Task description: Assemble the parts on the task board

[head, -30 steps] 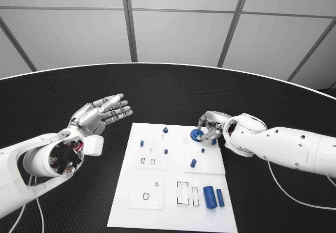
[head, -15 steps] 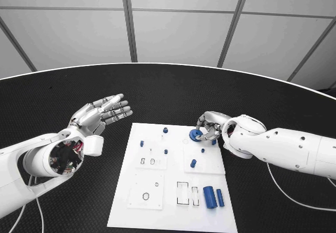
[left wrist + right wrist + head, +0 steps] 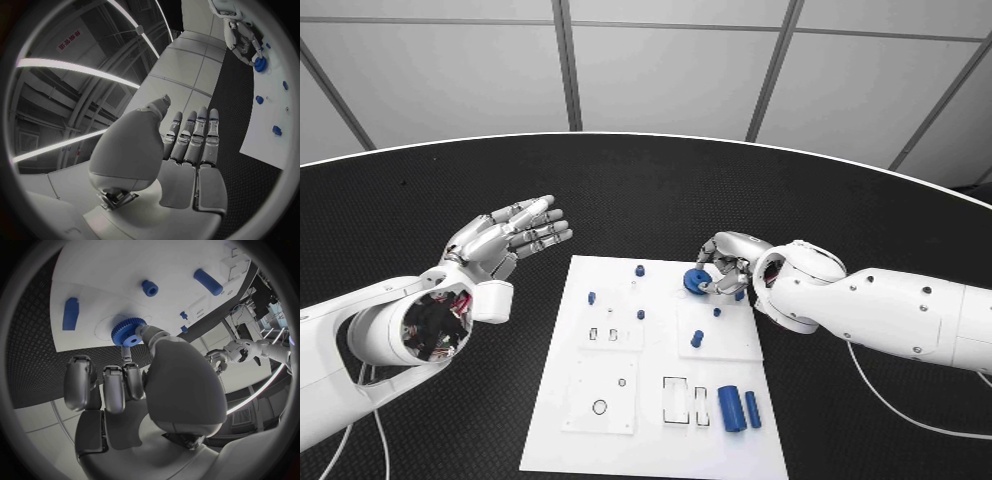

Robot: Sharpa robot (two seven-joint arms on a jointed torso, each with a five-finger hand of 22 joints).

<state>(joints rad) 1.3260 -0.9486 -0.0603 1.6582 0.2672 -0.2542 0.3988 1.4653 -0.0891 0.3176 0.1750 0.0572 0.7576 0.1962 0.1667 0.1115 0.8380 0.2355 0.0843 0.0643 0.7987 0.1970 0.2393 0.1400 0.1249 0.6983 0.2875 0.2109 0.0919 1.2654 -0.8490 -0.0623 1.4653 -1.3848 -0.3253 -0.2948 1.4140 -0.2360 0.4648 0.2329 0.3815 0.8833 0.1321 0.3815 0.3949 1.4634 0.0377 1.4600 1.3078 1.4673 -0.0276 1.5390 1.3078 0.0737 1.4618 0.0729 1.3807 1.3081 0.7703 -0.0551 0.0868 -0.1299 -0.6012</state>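
Currently the right hand (image 3: 727,262) pinches a blue gear (image 3: 698,281) between thumb and a fingertip, at the far right corner of the task board (image 3: 574,430). Right wrist view: gear (image 3: 128,331) sits flat-faced toward the board, over a faint circular outline there; whether it touches the surface cannot be told. Its axis seems to run roughly square to the board, hub facing the hand. Judgement: next move is carrying the gear leftward across the board, away from that outline, directly beyond the fingertips.

Left hand (image 3: 514,235) is empty, fingers spread, palm facing sideways, raised above the worktop (image 3: 416,200) beside the board's far left corner, well apart from the gear. Right hand is clearly the nearer.

Two long blue cylinders (image 3: 738,408) lie side by side near the board's near right corner, long axes running along the board's length.
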